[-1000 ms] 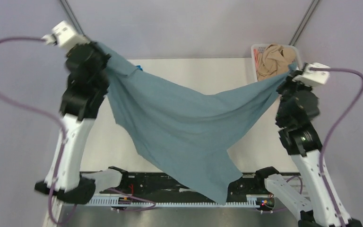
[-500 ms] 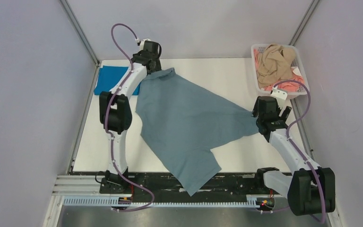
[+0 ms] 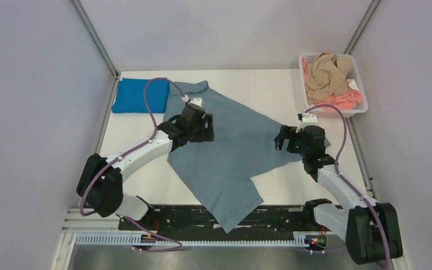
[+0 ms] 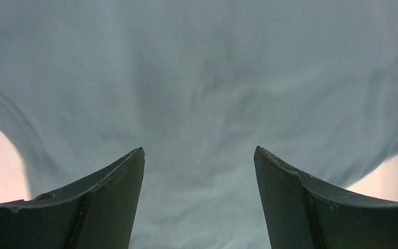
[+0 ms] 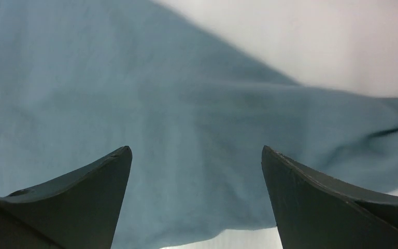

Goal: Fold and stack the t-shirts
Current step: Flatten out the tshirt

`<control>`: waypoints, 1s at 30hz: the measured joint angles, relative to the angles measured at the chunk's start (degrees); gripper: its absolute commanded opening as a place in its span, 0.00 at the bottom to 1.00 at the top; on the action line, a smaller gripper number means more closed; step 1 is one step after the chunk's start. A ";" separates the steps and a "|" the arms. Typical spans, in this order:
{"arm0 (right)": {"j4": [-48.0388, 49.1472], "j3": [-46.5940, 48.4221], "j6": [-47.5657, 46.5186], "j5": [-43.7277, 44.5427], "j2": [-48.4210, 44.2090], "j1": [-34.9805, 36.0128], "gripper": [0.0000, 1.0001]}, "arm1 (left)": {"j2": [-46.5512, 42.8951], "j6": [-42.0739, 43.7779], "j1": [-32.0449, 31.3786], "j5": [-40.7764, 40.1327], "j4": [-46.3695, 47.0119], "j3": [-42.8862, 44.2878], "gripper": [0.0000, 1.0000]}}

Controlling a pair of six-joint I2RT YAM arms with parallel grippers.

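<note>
A dusty grey-blue t-shirt (image 3: 230,154) lies spread out slantwise on the white table (image 3: 270,84), its lower end hanging over the near edge. My left gripper (image 3: 207,127) hovers over the shirt's upper left part, jaws wide open and empty; its wrist view shows only grey-blue cloth (image 4: 202,78) between the fingers (image 4: 119,181). My right gripper (image 3: 282,140) is open and empty above the shirt's right corner (image 5: 134,93). A bright blue t-shirt (image 3: 138,95) lies folded at the back left. Tan (image 3: 326,70) and pink (image 3: 349,102) t-shirts sit bunched in a basket.
The white basket (image 3: 361,107) stands at the back right corner. Grey walls and slanted posts close in the table on three sides. A black rail with the arm bases (image 3: 292,216) runs along the near edge. Bare tabletop (image 5: 316,41) shows beside the shirt's right corner.
A second ago both grippers held the grey-blue shirt stretched in the air. It now lies on the table; both grippers have let go, opened and moved inward over it.
</note>
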 measured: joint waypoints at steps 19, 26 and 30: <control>19.71 -6.91 10.08 -0.35 16.72 17.29 0.98 | 26.40 -8.28 7.17 13.79 4.98 8.61 0.84; 22.91 -5.88 12.94 1.07 19.87 25.57 0.98 | 44.33 -8.26 10.80 16.44 -1.97 36.00 0.84; 22.53 -1.29 12.85 2.21 24.85 30.77 0.98 | 50.75 -8.22 12.33 16.81 -5.88 47.15 0.85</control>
